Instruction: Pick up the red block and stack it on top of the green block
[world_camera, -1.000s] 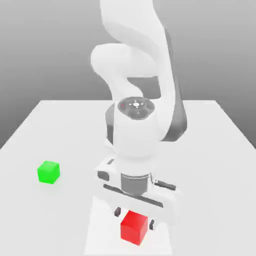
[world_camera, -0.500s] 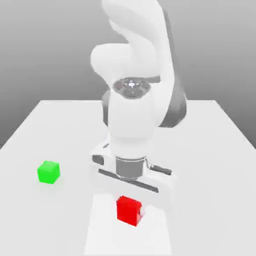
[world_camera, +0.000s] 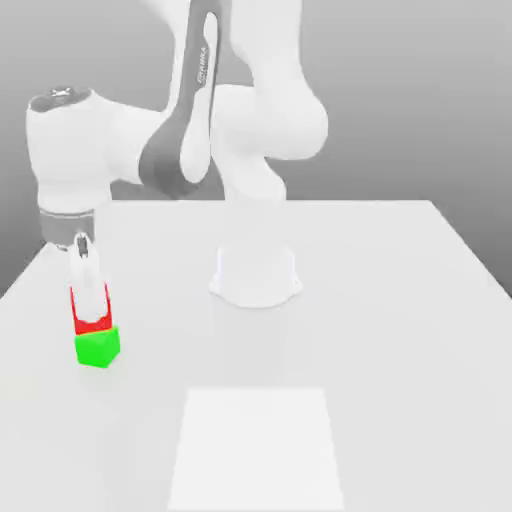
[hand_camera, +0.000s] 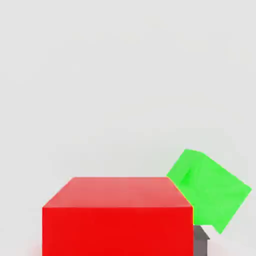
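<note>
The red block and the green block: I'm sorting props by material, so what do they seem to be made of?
The red block looks like smooth plastic or painted wood, with flat, evenly coloured faces and crisp edges. The green block seems similar, plain-faced with no visible grain; either could be something else under the colour.

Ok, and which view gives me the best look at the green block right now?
The hand view: there the green block shows broadly, with only a part cut off by the red block. The exterior view shows it smaller, directly below the red block, its top edge meeting the red.
</note>
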